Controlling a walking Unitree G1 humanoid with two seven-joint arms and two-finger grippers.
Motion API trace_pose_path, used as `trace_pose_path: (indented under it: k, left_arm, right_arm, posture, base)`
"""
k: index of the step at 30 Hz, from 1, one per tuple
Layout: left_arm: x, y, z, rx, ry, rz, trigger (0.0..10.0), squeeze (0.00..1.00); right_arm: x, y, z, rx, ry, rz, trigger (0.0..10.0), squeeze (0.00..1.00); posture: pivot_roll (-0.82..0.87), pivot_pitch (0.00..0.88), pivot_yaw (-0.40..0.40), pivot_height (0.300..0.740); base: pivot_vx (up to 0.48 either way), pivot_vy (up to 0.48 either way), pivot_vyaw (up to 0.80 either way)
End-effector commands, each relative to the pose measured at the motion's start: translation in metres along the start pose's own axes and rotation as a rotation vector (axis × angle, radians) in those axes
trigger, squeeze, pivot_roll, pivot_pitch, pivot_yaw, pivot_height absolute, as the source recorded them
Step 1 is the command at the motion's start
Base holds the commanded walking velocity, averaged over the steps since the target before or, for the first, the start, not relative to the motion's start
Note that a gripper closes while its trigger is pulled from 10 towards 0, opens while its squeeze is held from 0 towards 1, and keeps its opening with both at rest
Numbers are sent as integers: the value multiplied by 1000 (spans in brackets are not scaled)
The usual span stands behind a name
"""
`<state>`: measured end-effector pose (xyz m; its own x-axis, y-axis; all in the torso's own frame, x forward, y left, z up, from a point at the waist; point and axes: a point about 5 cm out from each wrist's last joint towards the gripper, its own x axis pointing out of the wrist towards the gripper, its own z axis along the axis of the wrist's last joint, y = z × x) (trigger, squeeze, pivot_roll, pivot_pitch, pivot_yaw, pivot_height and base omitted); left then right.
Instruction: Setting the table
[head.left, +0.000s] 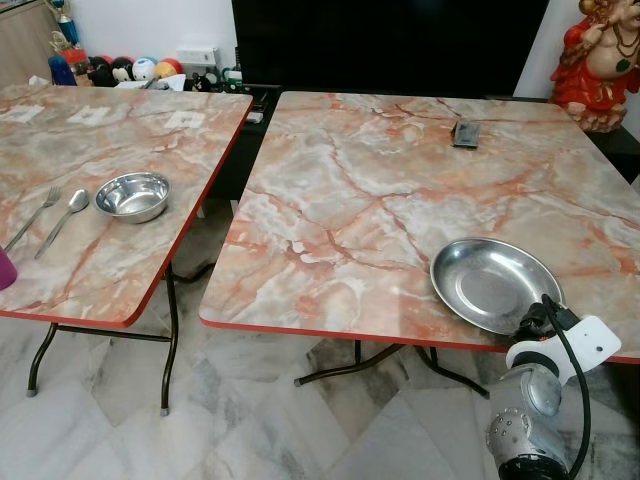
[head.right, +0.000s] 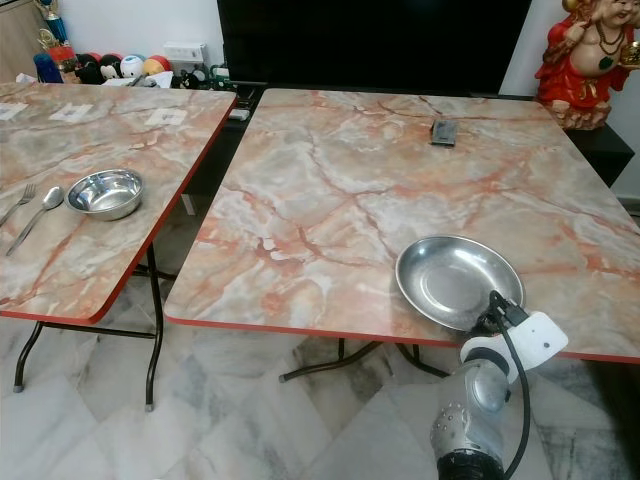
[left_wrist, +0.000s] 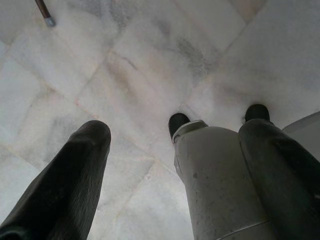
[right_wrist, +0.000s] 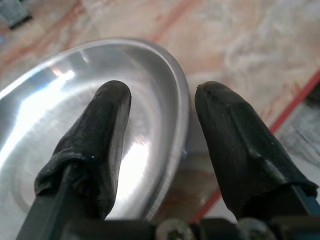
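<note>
Near front edge of right worktop: steel plate.
Right hand: fingers apart, straddling plate rim.
Left hand: open wide, above floor.

Two tables wear pink-and-cream marble veining with red edging, on dark metal legs. The plate gleams silver, as do the bowl, spoon and fork. The floor is white-grey marble tile. A red statue glows beside a black screen.
</note>
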<state>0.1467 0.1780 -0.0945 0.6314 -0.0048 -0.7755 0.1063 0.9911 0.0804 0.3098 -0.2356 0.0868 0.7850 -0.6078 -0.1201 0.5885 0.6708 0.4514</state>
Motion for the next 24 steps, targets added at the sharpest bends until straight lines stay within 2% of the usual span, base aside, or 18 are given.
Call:
trace_pose_path:
  k: [1,7,9,11,12,14,15,16,17,19,21,24]
  left_arm:
    - [-9,-24,-28,-5,92,-72,10000,0]
    - [-9,-23,-26,-6,89,-70,10000,0]
    - [-7,-24,-23,-5,88,-70,10000,0]
    - [-3,-20,-16,-5,90,-66,10000,0]
    - [-3,-20,-16,-5,90,-66,10000,0]
    - [0,-10,-9,-9,88,-53,10000,0]
    - [3,10,0,-20,85,-25,10000,0]
    - [3,10,0,-20,85,-25,10000,0]
    - [3,20,3,-29,85,-7,10000,0]
    - [3,24,3,-32,86,-1,10000,0]
    - [1,34,3,-37,91,16,10000,0]
    - [-1,41,-1,-39,98,30,10000,0]
  right_arm:
    - [-1,0,5,-14,-30,0,10000,0]
    - [-4,2,20,-100,-127,38,10000,0]
    - [-6,3,25,-136,-158,71,10000,0]
    - [-11,8,31,-203,-191,155,10000,0]
    - [-11,8,31,-203,-191,155,10000,0]
    - [-15,12,34,-284,-220,257,10000,0]
    - [-19,15,39,-374,-242,381,10000,0]
    - [-19,15,39,-374,-242,381,10000,0]
    - [-21,14,41,-413,-245,430,10000,0]
    - [-21,13,42,-428,-245,448,10000,0]
    - [-23,11,40,-455,-219,490,10000,0]
    - [-29,9,32,-490,-177,536,10000,0]
  posture:
    - [-14,88,-33,740]
    - [-16,86,-34,740]
    - [-19,86,-34,740]
    - [-25,86,-33,740]
    - [-25,86,-33,740]
    - [-28,86,-33,740]
    - [-36,84,-35,740]
    - [-36,84,-35,740]
    - [-41,84,-34,740]
    - [-41,84,-34,740]
    - [-50,82,-35,740]
    - [-51,79,-36,740]
  base:
    - [0,0,0]
    - [0,0,0]
    - [0,0,0]
    - [0,0,0]
    - [0,0,0]
    - [0,0,0]
    - [0,0,0]
    - [0,0,0]
    - [0,0,0]
    - [0,0,0]
    - [0,0,0]
    - [0,0,0]
